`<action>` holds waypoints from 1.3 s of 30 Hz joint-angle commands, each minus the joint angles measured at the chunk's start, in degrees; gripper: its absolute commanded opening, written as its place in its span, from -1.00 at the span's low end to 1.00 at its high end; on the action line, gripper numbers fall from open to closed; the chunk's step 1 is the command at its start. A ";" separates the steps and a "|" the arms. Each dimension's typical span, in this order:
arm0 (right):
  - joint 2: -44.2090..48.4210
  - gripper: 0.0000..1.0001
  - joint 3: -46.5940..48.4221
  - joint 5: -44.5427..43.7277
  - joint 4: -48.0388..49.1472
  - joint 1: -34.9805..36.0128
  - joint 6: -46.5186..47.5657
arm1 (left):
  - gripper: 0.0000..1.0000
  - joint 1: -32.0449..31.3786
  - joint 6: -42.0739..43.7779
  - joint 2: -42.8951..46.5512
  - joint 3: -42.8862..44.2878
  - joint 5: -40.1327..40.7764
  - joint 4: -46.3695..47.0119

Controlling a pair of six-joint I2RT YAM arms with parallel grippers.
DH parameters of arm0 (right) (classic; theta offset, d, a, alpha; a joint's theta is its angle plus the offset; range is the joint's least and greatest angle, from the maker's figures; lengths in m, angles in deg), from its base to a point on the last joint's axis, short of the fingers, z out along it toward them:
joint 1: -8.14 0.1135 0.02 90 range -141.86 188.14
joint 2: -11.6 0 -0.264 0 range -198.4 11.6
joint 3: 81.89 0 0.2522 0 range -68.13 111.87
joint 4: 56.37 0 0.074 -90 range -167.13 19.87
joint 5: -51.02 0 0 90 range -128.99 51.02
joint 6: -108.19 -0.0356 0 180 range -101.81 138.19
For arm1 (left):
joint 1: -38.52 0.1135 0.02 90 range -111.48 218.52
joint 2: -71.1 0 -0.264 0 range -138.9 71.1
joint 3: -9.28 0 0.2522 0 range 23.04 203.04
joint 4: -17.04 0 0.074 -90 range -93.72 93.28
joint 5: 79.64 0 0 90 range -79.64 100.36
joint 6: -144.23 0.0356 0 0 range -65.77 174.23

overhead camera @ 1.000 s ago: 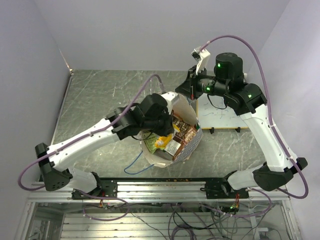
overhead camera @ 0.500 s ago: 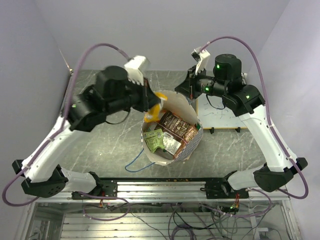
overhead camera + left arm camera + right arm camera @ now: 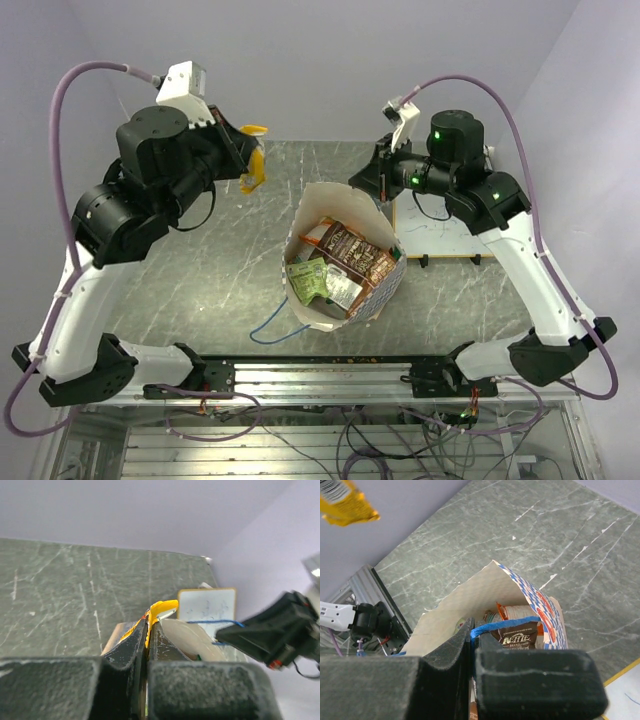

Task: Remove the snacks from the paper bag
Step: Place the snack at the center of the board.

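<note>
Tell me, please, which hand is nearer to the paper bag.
Right. The right hand sits at the far rim of the paper bag, pinching its blue handle; the left hand hangs clear off to its left, holding a yellow packet.

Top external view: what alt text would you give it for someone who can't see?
The left gripper holds a yellow packet in the air left of an open paper bag, which the right gripper grips at its far edge. More snacks lie inside.

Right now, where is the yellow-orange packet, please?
Top view, upper left: the yellow-orange packet is clamped in the left end effector, left of the paper bag.
</note>
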 commanded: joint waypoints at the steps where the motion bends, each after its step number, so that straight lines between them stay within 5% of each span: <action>1: 3.49 -1.00 -0.49 -0.37 4.38 0.34 -1.42 | -0.86 6.76 -3.93 -1.58 -1.95 1.02 1.50; 9: 9.09 -1.00 -8.19 -2.20 11.09 0.34 -6.34 | -0.86 25.40 -16.82 -1.93 -15.71 -11.92 12.86; 14: 8.51 -1.00 -6.27 -5.33 9.31 0.28 -3.60 | -0.86 39.91 -25.82 -1.09 -32.10 -27.56 32.57; 21: 6.39 -1.00 -3.35 -8.93 8.59 0.29 -2.68 | -0.86 52.32 -36.52 -10.51 -45.73 -27.58 51.85; 32: 3.53 -1.00 -1.17 -11.32 5.53 0.25 -5.81 | -0.86 56.51 -50.98 -35.30 -44.16 -26.04 71.34; 39: 2.19 -1.00 -0.27 -13.42 4.79 0.31 -7.18 | -0.86 57.12 -55.96 -46.06 -40.93 -25.64 73.47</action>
